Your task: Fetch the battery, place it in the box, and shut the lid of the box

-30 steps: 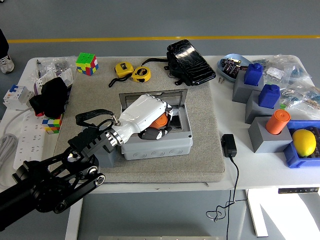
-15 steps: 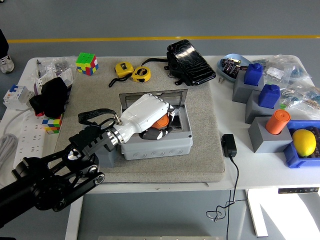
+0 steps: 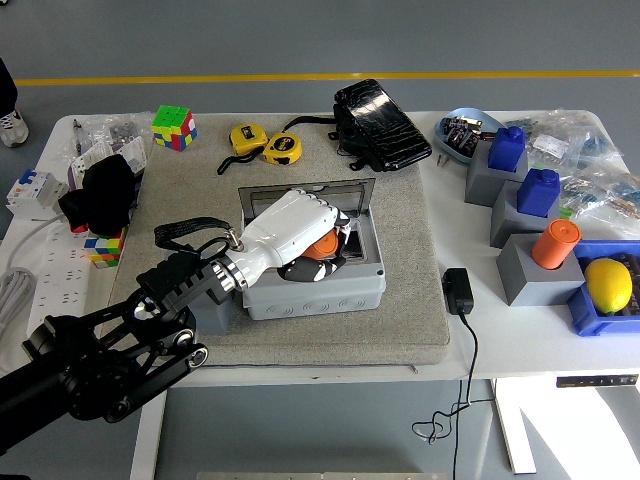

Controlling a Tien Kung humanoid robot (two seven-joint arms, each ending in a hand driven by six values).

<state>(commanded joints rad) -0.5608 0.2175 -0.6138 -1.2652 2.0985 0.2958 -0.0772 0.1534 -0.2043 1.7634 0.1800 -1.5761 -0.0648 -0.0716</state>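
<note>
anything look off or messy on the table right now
Nothing looks spilled or broken. The left hand is inside the open grey box, curled on an orange item. The only untidy bit is the charger, whose cable dangles over the table's near edge.

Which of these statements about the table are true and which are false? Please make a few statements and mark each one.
1. The left hand is over the open grey box. True.
2. The fingers are curled on an orange object inside the box. True.
3. The lid of the box is already closed. False: it stands open at the far side of the box.
4. The lemon lies on the grey mat. False: it lies in the blue bin at the right of the table.
5. Two yellow tape measures lie beyond the box. True.
6. The right hand holds the charger. False: no right hand is in view.
</note>
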